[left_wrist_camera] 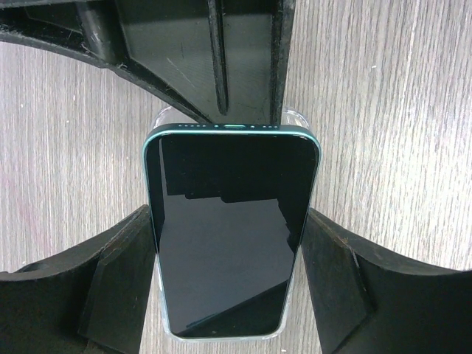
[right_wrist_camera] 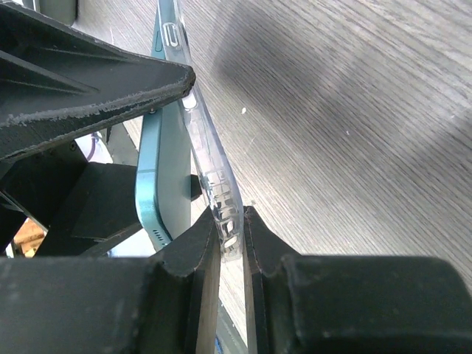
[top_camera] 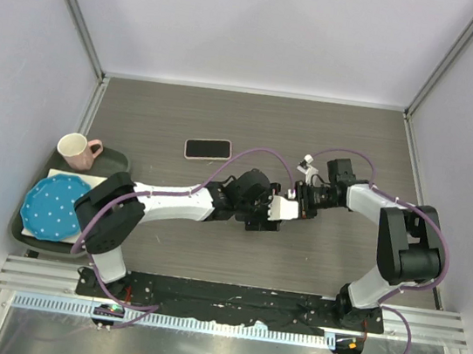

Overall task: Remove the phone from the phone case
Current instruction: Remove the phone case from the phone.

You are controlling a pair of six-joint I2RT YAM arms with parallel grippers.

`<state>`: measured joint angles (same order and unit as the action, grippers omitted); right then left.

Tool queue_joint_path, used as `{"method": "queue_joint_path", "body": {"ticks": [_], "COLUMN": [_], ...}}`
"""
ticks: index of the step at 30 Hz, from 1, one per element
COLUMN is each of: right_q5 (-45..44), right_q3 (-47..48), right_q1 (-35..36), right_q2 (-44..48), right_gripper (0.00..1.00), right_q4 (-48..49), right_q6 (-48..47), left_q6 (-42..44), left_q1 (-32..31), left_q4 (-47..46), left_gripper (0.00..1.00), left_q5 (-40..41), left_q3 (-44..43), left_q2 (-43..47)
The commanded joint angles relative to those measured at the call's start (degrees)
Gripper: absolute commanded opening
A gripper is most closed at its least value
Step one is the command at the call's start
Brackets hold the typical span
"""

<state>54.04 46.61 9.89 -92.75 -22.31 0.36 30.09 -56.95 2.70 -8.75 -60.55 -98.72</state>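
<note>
Left tool (left_wrist_camera: 228,228) clamps the phone (left_wrist_camera: 228,251) by its sides (jaws wide), right tool (right_wrist_camera: 227,221) pinches the clear case (right_wrist_camera: 206,155) edge.

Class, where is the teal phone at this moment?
The teal phone is mid-table in the top view, gripped by its long sides in the left gripper, while the right gripper pinches its clear case.

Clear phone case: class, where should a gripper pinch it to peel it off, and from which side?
Probably its rim at the port end, end-on: there the clear phone case bows off the teal phone, and the right gripper pinches that lip. The left gripper covers the long sides.
</note>
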Motion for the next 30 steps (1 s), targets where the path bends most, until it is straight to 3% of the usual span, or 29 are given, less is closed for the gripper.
{"method": "queue_joint_path", "body": {"ticks": [1, 3, 17, 30], "right_q5": [-2.7, -3.0, -5.9, -17.9], "right_q3": [1.8, 1.9, 2.0, 1.9], "right_q1": [-1.8, -2.2, -3.6, -5.8], "right_q2": [0.1, -0.6, -1.3, 2.6], "right_gripper": [0.01, 0.01, 0.01, 0.01], "right_q4": [3.2, 3.1, 3.4, 6.1], "right_q6": [0.7, 0.8, 1.6, 4.2], "left_q6": [-1.3, -1.6, -4.0, -2.1], "left_q1": [-0.3, -0.3, 0.5, 0.8], "left_q4": [-1.8, -1.8, -1.2, -1.1], "left_gripper": [0.04, 0.0, 0.0, 0.0], "left_q5": [-1.5, -1.5, -4.9, -1.4], "left_q3": [0.3, 0.3, 0.6, 0.5], "left_q2": [3.8, 4.1, 6.5, 5.7]}}
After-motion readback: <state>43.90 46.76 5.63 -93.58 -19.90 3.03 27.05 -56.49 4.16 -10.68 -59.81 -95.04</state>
